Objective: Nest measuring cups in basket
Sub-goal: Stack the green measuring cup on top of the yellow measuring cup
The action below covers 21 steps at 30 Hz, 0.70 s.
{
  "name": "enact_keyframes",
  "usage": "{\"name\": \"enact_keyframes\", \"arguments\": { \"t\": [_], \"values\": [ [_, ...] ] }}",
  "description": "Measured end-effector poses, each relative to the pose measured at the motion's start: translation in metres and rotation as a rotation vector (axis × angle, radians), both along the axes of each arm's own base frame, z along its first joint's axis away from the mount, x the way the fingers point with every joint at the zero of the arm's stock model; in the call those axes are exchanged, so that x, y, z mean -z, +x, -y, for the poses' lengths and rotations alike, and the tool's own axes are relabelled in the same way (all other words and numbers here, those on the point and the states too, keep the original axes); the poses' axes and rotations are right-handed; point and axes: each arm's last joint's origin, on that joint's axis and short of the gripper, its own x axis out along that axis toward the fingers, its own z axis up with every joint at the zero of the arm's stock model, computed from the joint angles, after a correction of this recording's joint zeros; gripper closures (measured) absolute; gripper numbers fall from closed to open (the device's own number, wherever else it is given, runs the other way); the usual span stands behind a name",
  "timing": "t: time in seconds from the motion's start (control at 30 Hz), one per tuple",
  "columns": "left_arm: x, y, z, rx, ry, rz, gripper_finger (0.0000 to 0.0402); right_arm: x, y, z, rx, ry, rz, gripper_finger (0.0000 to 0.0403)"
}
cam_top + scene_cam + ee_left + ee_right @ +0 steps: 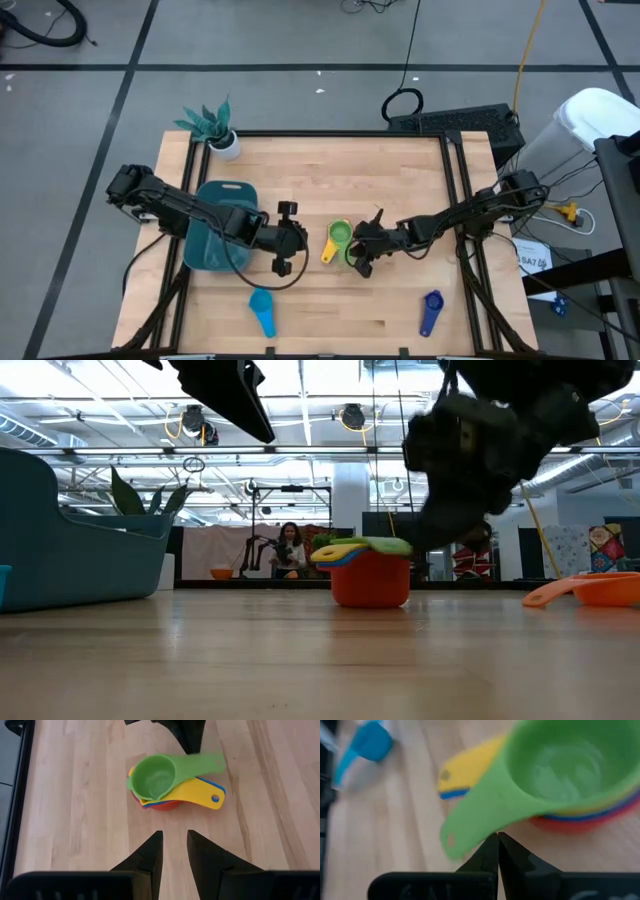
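1. Mid-table, the stack of measuring cups [340,243] sits upright, green cup [156,776] on top of yellow, blue and red.
2. Green and yellow handles splay apart.
3. Beside the green handle, the right gripper [362,248] is pressed together on nothing.
4. Opposite, the left gripper [174,851] hangs slightly spread, empty.
5. Bare wood separates stack and basket [216,240].

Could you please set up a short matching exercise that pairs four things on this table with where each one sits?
Things:
1. green cup
2. light blue cup
3. dark blue cup
4. basket

Places:
a. alone, near edge, right side
b. under the left arm
c. top of the stack, table's middle
d. alone, near edge, left of centre

Pairs: 1-c, 2-d, 3-a, 4-b
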Motion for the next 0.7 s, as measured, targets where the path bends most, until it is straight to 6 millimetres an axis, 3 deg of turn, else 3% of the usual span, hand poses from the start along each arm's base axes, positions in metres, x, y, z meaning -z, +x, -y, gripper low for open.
{"name": "enact_keyframes", "arguments": {
  "t": [0.17, 0.4, 0.57, 0.7],
  "values": [
    [0.000, 0.000, 0.000, 0.000, 0.000, 0.001, 0.0309, -0.007, 0.005, -0.004, -0.046, -0.020, 0.095, 0.0403],
    [0.002, -0.002, -0.003, -0.007, 0.016, -0.036, 0.0309, -0.005, 0.003, -0.003, -0.053, -0.038, 0.064, 0.0403],
    [0.011, -0.003, -0.020, -0.060, 0.041, -0.087, 0.0309, -0.001, -0.002, -0.001, -0.043, -0.046, -0.008, 0.0403],
    [0.028, -0.001, -0.034, -0.065, -0.044, -0.087, 0.0309, 0.002, -0.006, -0.002, -0.039, -0.042, -0.051, 0.0403]
  ]
}}
